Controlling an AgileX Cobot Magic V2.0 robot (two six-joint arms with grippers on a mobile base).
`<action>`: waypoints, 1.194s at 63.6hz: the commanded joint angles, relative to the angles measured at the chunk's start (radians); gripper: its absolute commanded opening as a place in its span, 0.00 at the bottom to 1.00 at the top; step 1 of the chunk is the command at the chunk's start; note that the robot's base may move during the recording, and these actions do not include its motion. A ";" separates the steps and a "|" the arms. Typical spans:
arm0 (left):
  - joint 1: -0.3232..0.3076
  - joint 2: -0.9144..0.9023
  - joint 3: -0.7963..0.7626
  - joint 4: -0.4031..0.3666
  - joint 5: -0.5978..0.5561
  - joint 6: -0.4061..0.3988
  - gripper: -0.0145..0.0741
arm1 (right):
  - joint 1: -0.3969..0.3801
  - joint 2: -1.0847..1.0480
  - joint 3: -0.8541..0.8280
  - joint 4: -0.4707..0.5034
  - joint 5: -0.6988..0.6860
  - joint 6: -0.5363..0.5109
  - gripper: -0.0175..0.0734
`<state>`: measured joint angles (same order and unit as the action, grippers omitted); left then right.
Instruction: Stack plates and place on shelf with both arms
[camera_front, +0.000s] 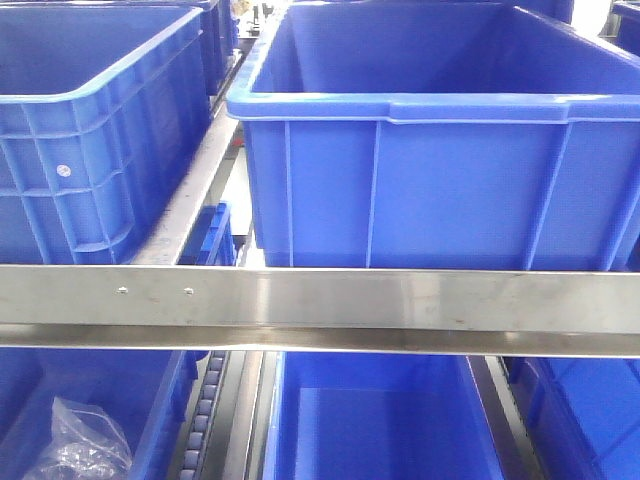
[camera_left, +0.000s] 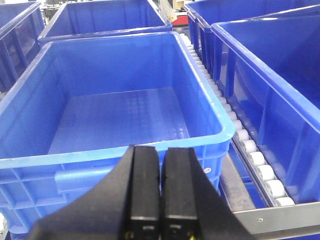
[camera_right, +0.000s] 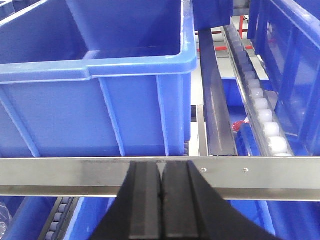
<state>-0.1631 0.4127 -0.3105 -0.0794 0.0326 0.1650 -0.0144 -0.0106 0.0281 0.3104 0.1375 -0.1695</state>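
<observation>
No plates show in any view. My left gripper (camera_left: 160, 152) is shut with nothing between its black fingers; it hangs just in front of the near rim of an empty blue crate (camera_left: 120, 120). My right gripper (camera_right: 161, 167) is shut too and holds nothing, and it sits in front of the steel rail (camera_right: 60, 172) of the shelf, below another blue crate (camera_right: 95, 90). Neither gripper appears in the front-facing view.
The shelf is a steel rack with a front rail (camera_front: 400, 305), white roller tracks (camera_left: 250, 150) and several blue crates on two levels (camera_front: 420, 180). A lower left crate holds a clear plastic bag (camera_front: 85, 445). A dark divider bar (camera_right: 217, 105) runs between the crates.
</observation>
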 joint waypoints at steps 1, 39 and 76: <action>-0.007 0.006 -0.031 0.000 -0.085 -0.011 0.26 | -0.006 -0.019 0.002 -0.009 -0.089 -0.010 0.23; 0.103 -0.245 0.320 0.000 -0.236 -0.011 0.26 | -0.006 -0.019 0.002 -0.009 -0.084 -0.010 0.23; 0.096 -0.439 0.321 0.000 0.054 -0.011 0.26 | -0.006 -0.019 0.002 -0.009 -0.082 -0.010 0.23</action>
<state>-0.0648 -0.0047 0.0082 -0.0794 0.1688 0.1650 -0.0144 -0.0106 0.0281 0.3087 0.1375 -0.1695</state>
